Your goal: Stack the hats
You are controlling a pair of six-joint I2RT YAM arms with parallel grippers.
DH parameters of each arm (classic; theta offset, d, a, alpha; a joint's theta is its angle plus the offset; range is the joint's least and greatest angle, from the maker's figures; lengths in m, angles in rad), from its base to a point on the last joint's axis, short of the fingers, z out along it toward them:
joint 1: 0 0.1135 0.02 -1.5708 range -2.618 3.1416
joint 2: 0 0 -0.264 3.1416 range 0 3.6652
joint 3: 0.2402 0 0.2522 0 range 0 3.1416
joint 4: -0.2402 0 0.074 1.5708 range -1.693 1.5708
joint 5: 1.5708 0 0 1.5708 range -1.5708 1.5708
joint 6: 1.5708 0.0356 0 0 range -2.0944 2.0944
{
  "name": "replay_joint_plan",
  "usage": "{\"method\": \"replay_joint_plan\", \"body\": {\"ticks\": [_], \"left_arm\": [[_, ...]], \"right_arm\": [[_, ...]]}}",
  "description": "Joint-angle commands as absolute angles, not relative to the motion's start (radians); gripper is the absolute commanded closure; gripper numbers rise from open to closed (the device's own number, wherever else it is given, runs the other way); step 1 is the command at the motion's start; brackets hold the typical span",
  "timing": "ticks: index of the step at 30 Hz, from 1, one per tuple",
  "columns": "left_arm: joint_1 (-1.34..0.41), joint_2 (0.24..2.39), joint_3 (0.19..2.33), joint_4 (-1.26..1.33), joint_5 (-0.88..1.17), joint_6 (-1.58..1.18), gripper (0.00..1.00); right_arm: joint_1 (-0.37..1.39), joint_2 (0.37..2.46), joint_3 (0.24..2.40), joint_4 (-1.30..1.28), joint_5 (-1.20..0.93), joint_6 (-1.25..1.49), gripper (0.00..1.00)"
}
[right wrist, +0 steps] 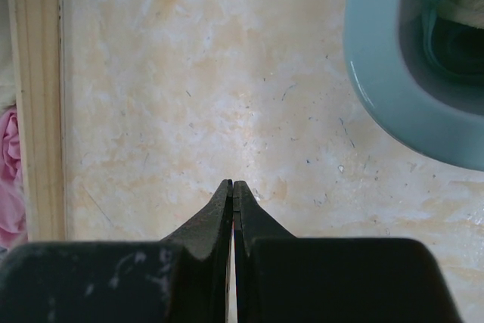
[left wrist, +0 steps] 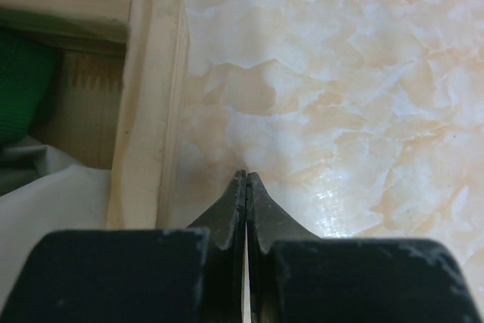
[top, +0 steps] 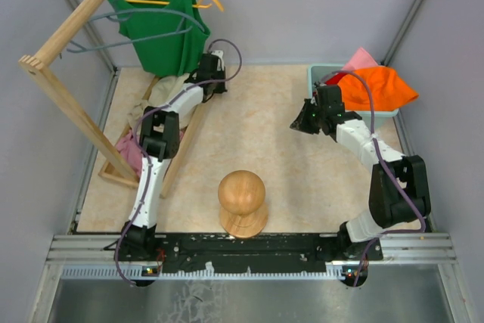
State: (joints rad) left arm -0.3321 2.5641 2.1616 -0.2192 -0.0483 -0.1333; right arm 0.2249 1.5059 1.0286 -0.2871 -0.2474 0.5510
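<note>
Though we saw the left claw [left wrist: 246, 177] and right claw [right wrist: 233, 184] pinched together, empty, over the desk [top: 257, 126], the orange hat [top: 382, 85] lay heaped in the teal bin [top: 314, 75] beside the right one. A pink hat [top: 361, 58] peeked behind it.

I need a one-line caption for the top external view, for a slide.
Overhead: left gripper and right gripper shut, empty; orange hat in teal bin; wooden stand at near edge.
</note>
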Motion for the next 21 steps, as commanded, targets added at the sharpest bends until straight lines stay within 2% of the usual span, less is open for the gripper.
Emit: {"method": "replay_joint_plan", "body": {"ticks": [1, 8, 14, 21], "left_arm": [[-0.234, 2.596, 2.183, -0.326, -0.130, -0.216, 1.00], [-0.123, 2.528, 2.095, -0.328, -0.106, -0.293, 1.00], [-0.105, 2.481, 2.097, -0.348, -0.146, -0.200, 1.00], [-0.088, 2.413, 2.070, -0.382, -0.055, -0.239, 1.00]], "right_arm": [[0.219, 1.461, 1.051, -0.295, -0.239, 0.553, 1.00], [0.219, 1.465, 1.045, -0.298, -0.240, 0.571, 1.00], [0.232, 1.485, 1.057, -0.289, -0.253, 0.584, 1.00], [0.262, 1.497, 1.082, -0.296, -0.258, 0.581, 1.00]]}}
